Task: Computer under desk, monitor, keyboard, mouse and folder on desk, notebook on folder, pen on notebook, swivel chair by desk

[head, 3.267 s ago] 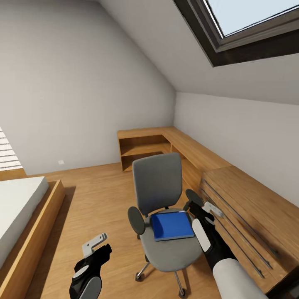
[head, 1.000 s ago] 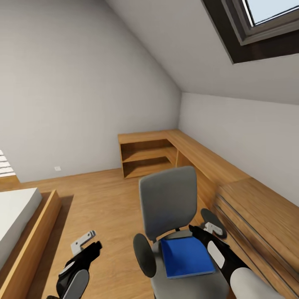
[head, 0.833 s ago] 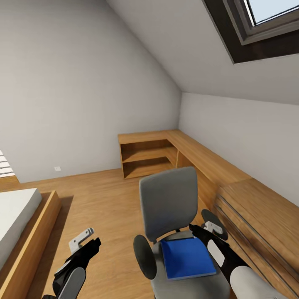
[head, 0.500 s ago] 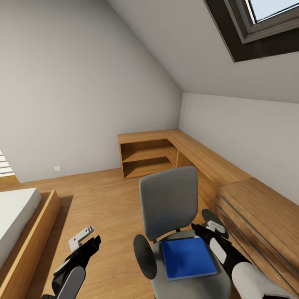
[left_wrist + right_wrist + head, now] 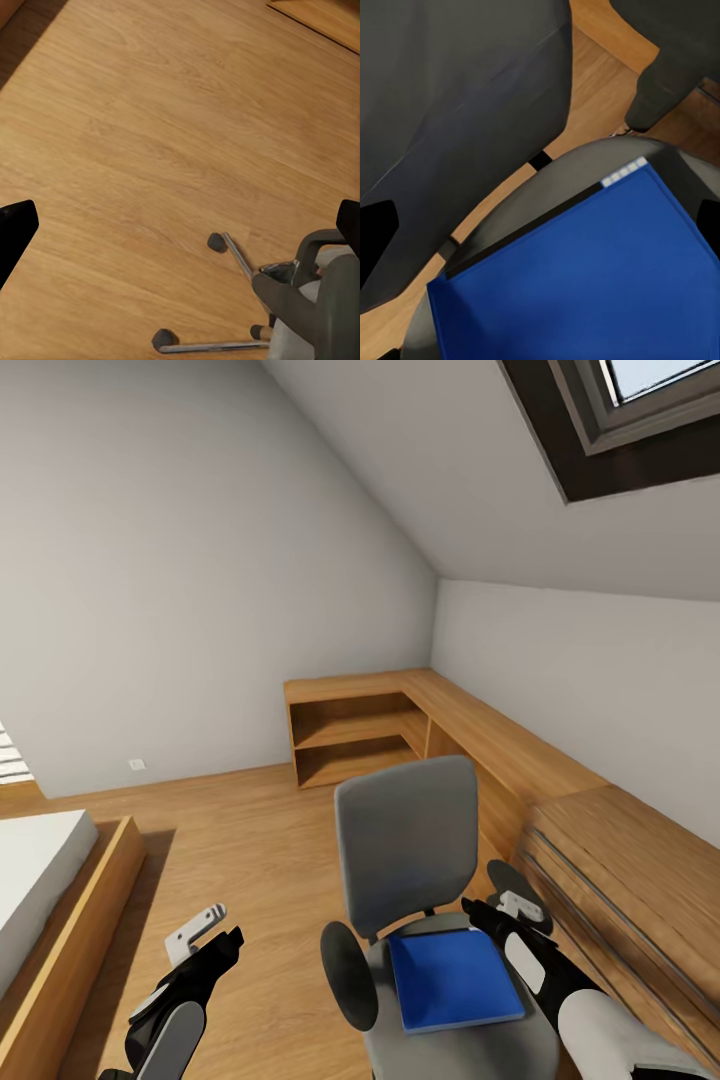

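Head view puts your swivel chair (image 5: 420, 880) beside the wooden chest (image 5: 640, 890), the folder (image 5: 452, 978) flat on its seat. Your right gripper (image 5: 480, 913) hovers open at the folder's far corner; the left gripper (image 5: 215, 940) hangs open over bare floor (image 5: 230, 840). The chair's base is cut off.

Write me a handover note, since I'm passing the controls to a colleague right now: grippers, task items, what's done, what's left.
Left gripper: open, empty, over bare floor beside the swivel chair.
Right gripper: open, empty, hovering at the far right edge of the folder.
Folder lies flat on the chair seat, not yet gripped.
Done: approach to the chair.
Left: grasp the folder, carry it to the desk, then the rest of the task.
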Tool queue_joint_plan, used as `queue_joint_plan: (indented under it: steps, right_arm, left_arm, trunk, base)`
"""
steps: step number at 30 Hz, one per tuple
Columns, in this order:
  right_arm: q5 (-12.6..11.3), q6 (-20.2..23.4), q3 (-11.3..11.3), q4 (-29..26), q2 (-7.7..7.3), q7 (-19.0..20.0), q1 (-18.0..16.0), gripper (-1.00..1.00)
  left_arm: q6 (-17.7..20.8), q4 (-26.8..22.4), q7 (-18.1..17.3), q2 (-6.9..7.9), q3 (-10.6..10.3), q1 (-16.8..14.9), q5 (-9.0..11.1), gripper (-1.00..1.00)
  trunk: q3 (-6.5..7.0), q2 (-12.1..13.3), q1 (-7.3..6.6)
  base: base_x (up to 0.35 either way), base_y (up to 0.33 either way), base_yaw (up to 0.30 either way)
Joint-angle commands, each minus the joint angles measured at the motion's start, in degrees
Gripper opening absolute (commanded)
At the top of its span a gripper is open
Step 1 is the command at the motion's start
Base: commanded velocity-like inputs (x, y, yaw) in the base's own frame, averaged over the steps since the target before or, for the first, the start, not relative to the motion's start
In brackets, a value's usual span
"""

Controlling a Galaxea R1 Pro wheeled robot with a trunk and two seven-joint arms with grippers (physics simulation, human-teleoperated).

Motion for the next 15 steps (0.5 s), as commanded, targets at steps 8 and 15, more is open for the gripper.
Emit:
queue_joint_plan:
  steps: [8,15]
  right_arm:
    - [-0.2,0.0,-0.3,-0.1,0.02,-0.3,-0.1,1.0]
    - [-0.3,-5.1,-0.4,-0.1,0.19,-7.8,-0.1,1.0]
  left_arm:
    - [0.2,-0.1,0.4,0.04,-0.2,-0.1,0.3,1.0]
    - [0.1,-0.1,0.4,-0.01,-0.2,0.0,0.3,1.0]
  trunk:
    - [-1.51,-3.3,1.77]
    - [-2.77,-6.1,3.31]
  base:
    - [0.0,0.0,0.0]
    - [0.0,0.0,0.0]
